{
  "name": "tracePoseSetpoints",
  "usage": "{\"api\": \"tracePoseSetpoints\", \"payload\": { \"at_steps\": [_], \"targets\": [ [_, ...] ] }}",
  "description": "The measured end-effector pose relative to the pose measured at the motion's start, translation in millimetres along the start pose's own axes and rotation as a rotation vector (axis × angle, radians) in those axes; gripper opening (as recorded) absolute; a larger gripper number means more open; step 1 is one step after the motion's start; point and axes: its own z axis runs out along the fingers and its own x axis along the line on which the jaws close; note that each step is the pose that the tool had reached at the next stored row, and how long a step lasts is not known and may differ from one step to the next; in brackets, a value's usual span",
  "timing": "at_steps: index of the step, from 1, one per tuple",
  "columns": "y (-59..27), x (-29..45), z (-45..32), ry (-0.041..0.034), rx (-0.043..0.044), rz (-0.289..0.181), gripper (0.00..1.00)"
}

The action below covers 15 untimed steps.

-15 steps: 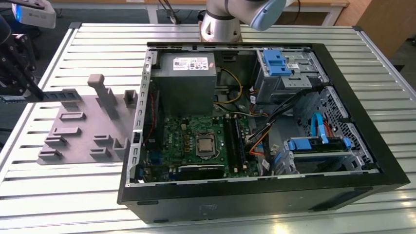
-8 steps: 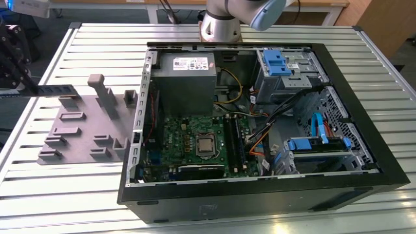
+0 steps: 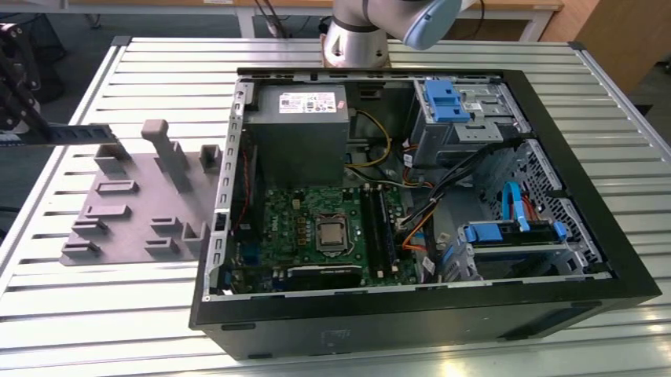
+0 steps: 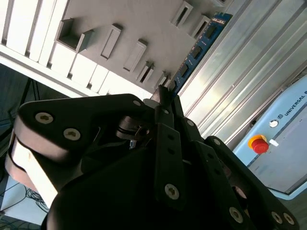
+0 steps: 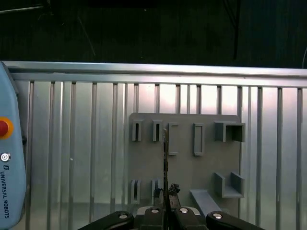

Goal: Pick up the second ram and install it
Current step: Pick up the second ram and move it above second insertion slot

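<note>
1. The claw [image 4: 165,93] is clenched on the middle of the second ram [image 4: 197,50], whose long axis runs straight out from it on both sides.
2. The strip hangs over the grey holder block [image 3: 137,196].
3. In the exterior view, the motherboard [image 3: 314,228] lies at three o'clock, well apart.

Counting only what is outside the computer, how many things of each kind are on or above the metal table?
Computer case: 1
Grey holder block: 1
Memory stick, clamped in the gripper: 1
Total: 3
</note>
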Motion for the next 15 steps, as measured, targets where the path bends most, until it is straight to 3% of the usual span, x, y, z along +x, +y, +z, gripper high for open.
{"api": "tracePoseSetpoints", "payload": {
  "at_steps": [8,15],
  "targets": [
    [0.1,-0.4,-15.5,0.0,0.0,0.0,0.14],
    [0.1,-0.4,-15.9,0.0,-0.0001,0.0,0.14]
  ]
}}
